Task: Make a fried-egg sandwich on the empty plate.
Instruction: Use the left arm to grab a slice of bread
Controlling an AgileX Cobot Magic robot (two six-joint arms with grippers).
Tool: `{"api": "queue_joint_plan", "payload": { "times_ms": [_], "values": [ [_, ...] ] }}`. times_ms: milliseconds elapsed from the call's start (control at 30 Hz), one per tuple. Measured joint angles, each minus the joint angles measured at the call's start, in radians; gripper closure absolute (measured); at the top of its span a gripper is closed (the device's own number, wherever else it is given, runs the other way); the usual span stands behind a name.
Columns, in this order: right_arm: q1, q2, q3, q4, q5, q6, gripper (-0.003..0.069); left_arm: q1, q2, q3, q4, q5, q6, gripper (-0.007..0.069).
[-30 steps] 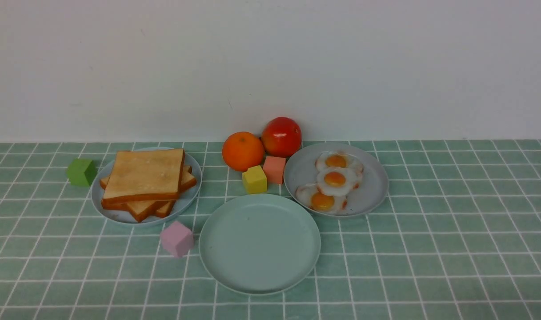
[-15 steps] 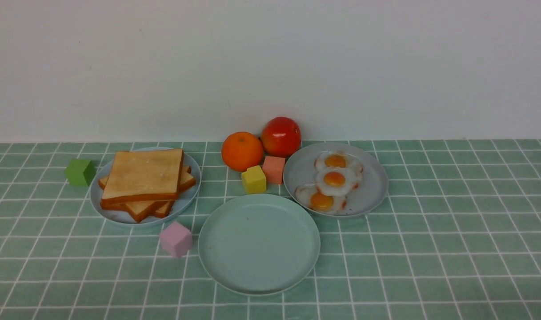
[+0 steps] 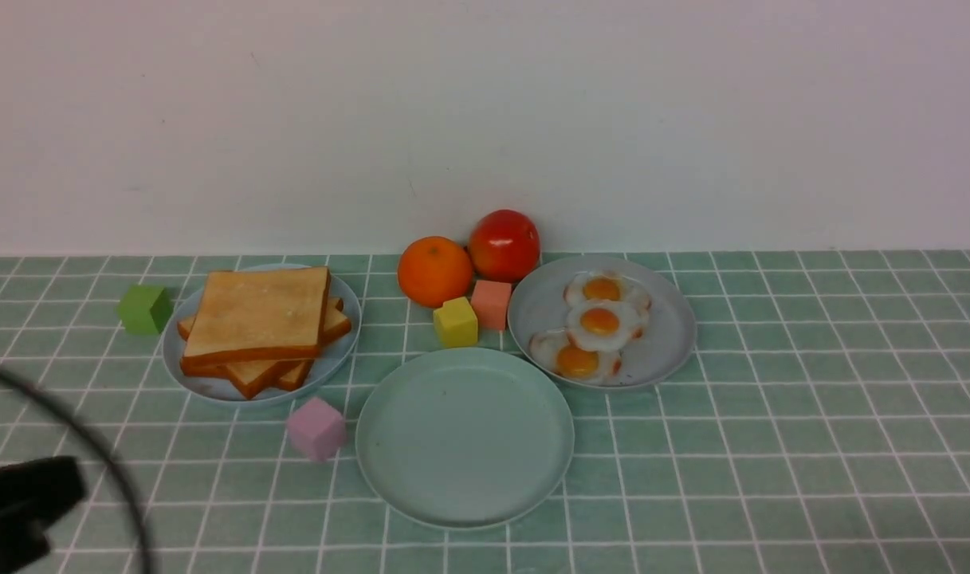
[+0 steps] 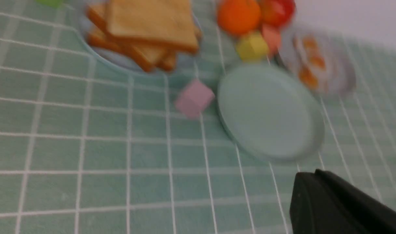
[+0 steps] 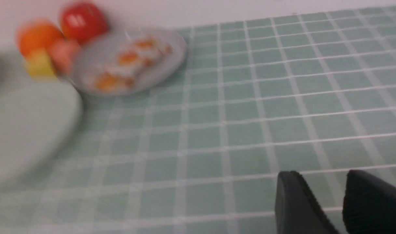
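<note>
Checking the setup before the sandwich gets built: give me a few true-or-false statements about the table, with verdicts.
1. The mint-green plate holds nothing. True.
2. The toast slices lie on the mint-green plate. False: they are stacked on the pale blue plate.
3. Three fried eggs lie on the grey-blue plate. True.
4. The pink cube lies on a plate. False: it stands on the tablecloth beside the mint-green plate.

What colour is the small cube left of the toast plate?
Green. The cube shows best in the front view.

Mint-green plate (image 3: 465, 438), green-checked table (image 3: 771, 478)
</note>
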Motion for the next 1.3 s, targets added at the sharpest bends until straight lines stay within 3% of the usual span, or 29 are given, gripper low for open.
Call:
{"api": "queue_joint_plan", "payload": {
  "times_ms": [67,100,167,267,333,567,667,700,833,1000,1133,1300],
  "values": [
    [0.000,0.000,0.000,0.095,-0.036,0.055,0.0418,-0.048,0.085,-0.072,0.027,0.071,0.027,0.0638],
    [0.000,0.000,0.000,0.208,-0.083,0.110,0.0418,-0.087,0.168,-0.135,0.067,0.114,0.038,0.0638],
    [0.000,0.000,0.000,0.282,-0.138,0.135,0.0418,-0.134,0.268,-0.201,0.118,0.135,0.043,0.0638],
    [0.000,0.000,-0.010,0.334,-0.143,0.144,0.0418,-0.164,0.404,-0.279,0.173,0.138,0.046,0.0638],
    [0.000,0.003,-0.070,0.340,-0.046,0.130,0.0418,-0.168,0.504,-0.335,0.204,0.138,0.046,0.0638],
    [0.009,0.279,-0.540,0.240,0.478,-0.203,0.0439,-0.168,0.862,-0.569,0.363,0.158,0.212,0.0638],
    [0.062,0.394,-0.708,0.177,0.627,-0.269,0.0515,-0.168,0.989,-0.675,0.404,0.195,0.311,0.0638],
    [0.095,0.431,-0.773,0.151,0.659,-0.277,0.0572,-0.168,1.024,-0.711,0.410,0.205,0.347,0.0638],
    [0.201,0.521,-0.907,0.078,0.724,-0.288,0.0669,-0.158,1.129,-0.804,0.404,0.220,0.502,0.0638],
    [0.303,0.585,-0.988,0.027,0.765,-0.289,0.0665,-0.100,1.235,-0.875,0.372,0.219,0.678,0.0638],
    [0.317,0.589,-0.989,0.019,0.775,-0.291,0.0662,-0.056,1.290,-0.880,0.372,0.184,0.758,0.0633],
    [0.317,0.589,-0.991,0.015,0.774,-0.291,0.0658,-0.047,1.311,-0.880,0.376,0.089,0.859,0.0518]
  ]
}}
